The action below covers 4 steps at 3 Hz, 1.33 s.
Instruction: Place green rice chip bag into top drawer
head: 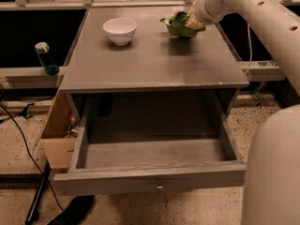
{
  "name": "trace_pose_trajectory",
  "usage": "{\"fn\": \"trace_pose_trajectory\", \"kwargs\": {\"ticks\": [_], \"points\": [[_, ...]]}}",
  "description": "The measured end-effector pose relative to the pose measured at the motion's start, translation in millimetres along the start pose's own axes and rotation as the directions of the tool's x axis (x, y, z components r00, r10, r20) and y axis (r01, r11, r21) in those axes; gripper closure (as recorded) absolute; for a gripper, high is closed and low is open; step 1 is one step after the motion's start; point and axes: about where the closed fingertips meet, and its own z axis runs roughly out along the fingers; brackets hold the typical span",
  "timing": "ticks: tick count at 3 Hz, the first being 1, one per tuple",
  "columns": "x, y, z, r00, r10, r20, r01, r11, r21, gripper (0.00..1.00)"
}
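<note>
The green rice chip bag (176,25) is crumpled at the back right of the grey tabletop (154,60), with a dark shadow just below it. My gripper (191,22) comes in from the upper right on the white arm and is shut on the bag's right side; the tan fingers are plainly visible. The top drawer (150,177) is pulled wide open below the tabletop at the front. Its grey inside is bare and a small metal knob (160,187) sits on its front.
A white bowl (120,30) stands at the back left of the tabletop. A tan cardboard box (58,135) sits left of the drawer. A blue bottle (46,59) stands on a ledge at the left. My white base (274,172) fills the lower right.
</note>
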Motion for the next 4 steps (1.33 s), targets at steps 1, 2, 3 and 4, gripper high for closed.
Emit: {"fn": "trace_pose_trajectory", "kwargs": {"ticks": [1,2,3,4], "points": [[-2,5,-34,0.996,-0.051,0.07,0.051,0.9987,-0.004,1.0],[-3,14,-67,0.982,-0.101,0.161,0.105,0.9944,-0.014,1.0],[-6,21,-101,0.957,-0.15,0.249,0.158,0.9874,-0.012,1.0],[-16,37,-133,0.933,-0.18,0.313,0.201,0.979,-0.035,1.0]]}}
